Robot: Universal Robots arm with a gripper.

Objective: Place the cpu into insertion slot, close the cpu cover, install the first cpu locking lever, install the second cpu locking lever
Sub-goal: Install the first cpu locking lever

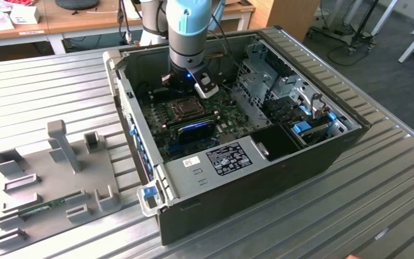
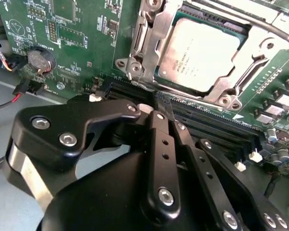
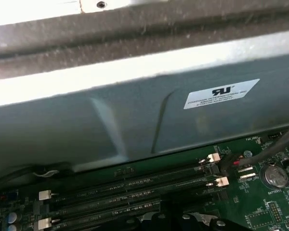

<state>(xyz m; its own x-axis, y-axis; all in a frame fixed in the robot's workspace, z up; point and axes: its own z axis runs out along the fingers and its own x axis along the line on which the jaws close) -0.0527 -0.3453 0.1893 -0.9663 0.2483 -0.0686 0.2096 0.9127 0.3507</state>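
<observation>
PC case (image 1: pixel 264 178) on ribbed metal table (image 1: pixel 41 86), wood desks (image 1: pixel 77 21) behind; jaws together over memory slots (image 2: pixel 216 127).

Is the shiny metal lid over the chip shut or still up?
Shut. In the second wrist view the cpu cover lies flat around the cpu, its frame pressing the chip's edges, with the silvery top showing through the hollow centre.

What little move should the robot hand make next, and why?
Probably slide the black gripper from the long black memory slots towards the thin metal lever rod: the silvery-grey square cpu already lies under the closed silvery cover frame.
</observation>
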